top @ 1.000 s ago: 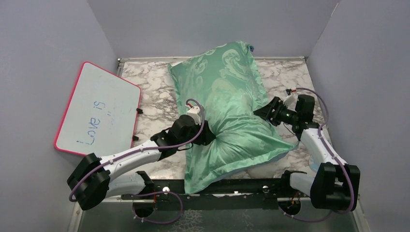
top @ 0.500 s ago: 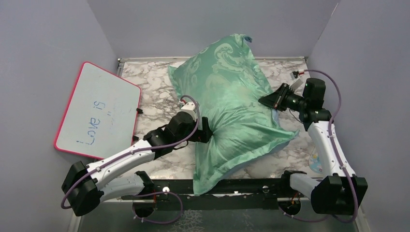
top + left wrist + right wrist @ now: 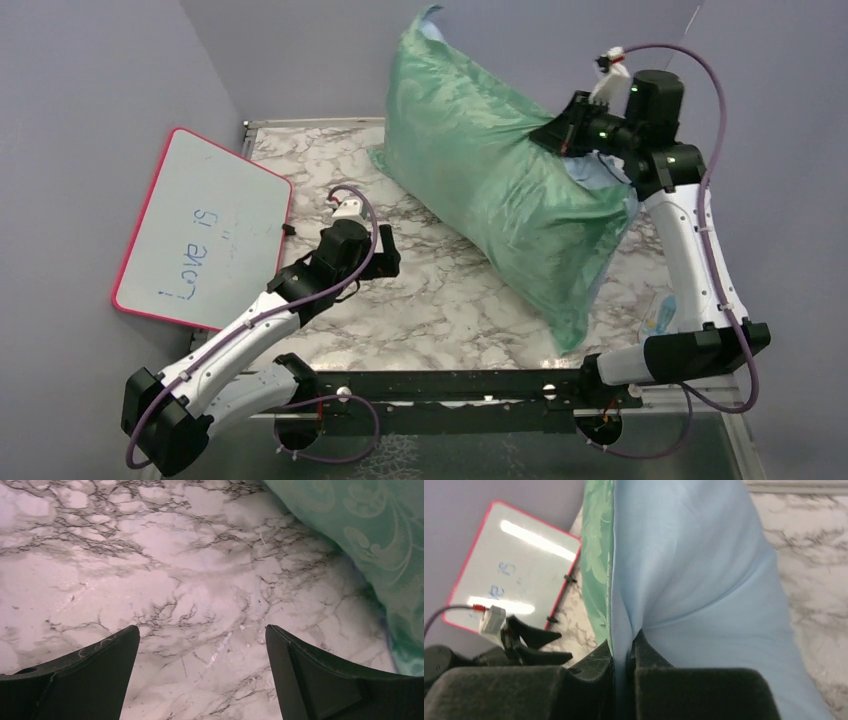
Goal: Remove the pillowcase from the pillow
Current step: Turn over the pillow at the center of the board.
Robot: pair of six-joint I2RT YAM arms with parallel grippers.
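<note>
My left pincer (image 3: 202,635) gapes wide over the marble table (image 3: 150,555), gripping nothing. The pillowcase (image 3: 500,190) is ahead to its right. Farther off, my raised right pincer (image 3: 623,652) pinches its seam. The bulging sleeve hangs below it, with the pillow out of sight.

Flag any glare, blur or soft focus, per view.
Top external: evenly lit and sharp, mild sheen on the pillowcase. Left wrist: marble tabletop crisp with faint specular streaks, jaws underexposed black. Right wrist: two bright light-bar reflections on the whiteboard, its writing soft, jaws blurred close to the lens.
</note>
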